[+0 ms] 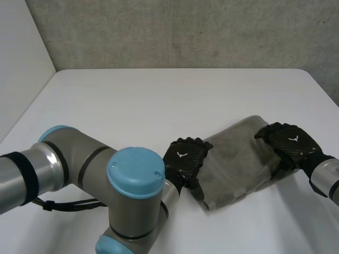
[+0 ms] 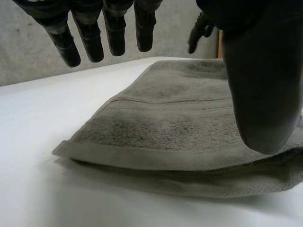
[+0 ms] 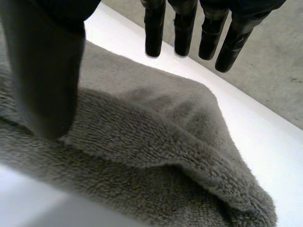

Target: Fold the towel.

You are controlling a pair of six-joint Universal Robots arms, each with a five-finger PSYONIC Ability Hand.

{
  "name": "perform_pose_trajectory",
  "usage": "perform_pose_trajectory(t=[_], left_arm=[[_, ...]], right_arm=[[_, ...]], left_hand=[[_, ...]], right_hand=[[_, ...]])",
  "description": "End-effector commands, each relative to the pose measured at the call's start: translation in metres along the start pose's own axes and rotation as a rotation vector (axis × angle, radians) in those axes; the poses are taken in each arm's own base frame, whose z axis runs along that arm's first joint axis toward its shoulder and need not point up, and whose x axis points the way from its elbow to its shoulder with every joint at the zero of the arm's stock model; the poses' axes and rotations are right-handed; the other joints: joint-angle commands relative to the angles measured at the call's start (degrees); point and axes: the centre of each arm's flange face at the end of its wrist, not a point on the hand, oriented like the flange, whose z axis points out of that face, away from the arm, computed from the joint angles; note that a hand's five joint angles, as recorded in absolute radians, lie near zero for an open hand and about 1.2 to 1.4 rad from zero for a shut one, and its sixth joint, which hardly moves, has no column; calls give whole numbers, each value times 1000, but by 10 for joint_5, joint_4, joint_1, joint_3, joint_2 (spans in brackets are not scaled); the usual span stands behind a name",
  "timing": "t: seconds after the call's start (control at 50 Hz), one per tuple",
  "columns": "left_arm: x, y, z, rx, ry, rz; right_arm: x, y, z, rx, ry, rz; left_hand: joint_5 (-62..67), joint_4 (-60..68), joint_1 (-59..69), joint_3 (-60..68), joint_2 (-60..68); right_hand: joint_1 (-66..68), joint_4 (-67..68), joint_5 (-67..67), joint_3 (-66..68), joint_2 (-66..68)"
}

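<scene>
A grey towel (image 1: 237, 161) lies folded in layers on the white table (image 1: 159, 100), at the right front. My left hand (image 1: 184, 159) hovers at the towel's left end, open, its fingers (image 2: 90, 35) straight and off the cloth (image 2: 180, 123), its thumb (image 2: 262, 85) above it. My right hand (image 1: 288, 141) is over the towel's right end, open too. In the right wrist view its fingers (image 3: 189, 28) hang above the cloth (image 3: 156, 137), and the thumb (image 3: 47, 75) stands close over the pile without pinching it.
My left arm (image 1: 85, 174) bends across the front left of the table. A grey wall (image 1: 175, 32) rises behind the table's far edge. Bare table stretches to the left and behind the towel.
</scene>
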Motion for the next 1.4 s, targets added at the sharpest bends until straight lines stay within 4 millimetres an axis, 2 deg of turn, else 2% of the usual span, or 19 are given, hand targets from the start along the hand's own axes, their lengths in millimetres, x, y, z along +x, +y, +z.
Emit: perform_pose_trajectory(t=[0.02, 0.14, 0.2, 0.3, 0.48, 0.52, 0.62, 0.9, 1.1, 1.24, 1.32, 1.4], left_arm=[[8, -4, 0, 27, -9, -36], [11, -9, 1, 54, -35, -78], [16, -7, 1, 54, -33, -83], [29, 3, 0, 54, -56, -71], [39, 15, 2, 46, -86, -70], [42, 18, 0, 38, -80, -76], [49, 25, -3, 17, -68, -96], [68, 27, -2, 14, -39, -134], [73, 54, 17, -7, -55, -112], [74, 57, 24, 2, -54, -113], [74, 55, 25, 10, -57, -116], [72, 53, 24, 19, -75, -117]], right_arm=[[-12, -12, -17, -37, -68, 11], [-33, -15, -29, -17, -180, 38], [-34, -17, -29, -8, -183, 28], [-24, -20, -23, 21, -150, 0], [-18, -19, -20, 21, -111, -12], [-3, -19, -18, 21, -37, -22], [15, -19, -15, 14, 58, -28], [18, -19, -14, 14, 65, -25], [19, -20, -14, 16, 64, -25], [21, -20, -14, 15, 68, -23], [20, -19, -14, 14, 66, -23], [20, -19, -14, 14, 64, -24]], left_hand=[[-15, -29, -51, -25, -19], [-13, -29, -50, -25, -18], [-10, -29, -46, -25, -14], [-6, -29, -43, -25, -11], [10, -29, -26, -25, 6], [12, -29, -24, -25, 8], [12, -29, -24, -25, 8], [19, -29, -18, -25, 14], [165, -29, 128, -25, 160], [322, -29, 285, -25, 317], [454, -29, 418, -25, 450], [466, -29, 430, -25, 462]], right_hand=[[-85, -34, -63, -4, -89], [-75, -34, -53, -4, -79], [-75, -34, -53, -4, -79], [-76, -34, -55, -4, -81], [-85, -34, -63, -4, -89], [-93, -34, -72, -4, -97], [-94, -34, -72, -4, -98], [-94, -34, -72, -4, -98], [-94, -34, -72, -4, -98], [-94, -34, -72, -4, -98], [-94, -34, -72, -4, -98], [-94, -34, -72, -4, -98]])
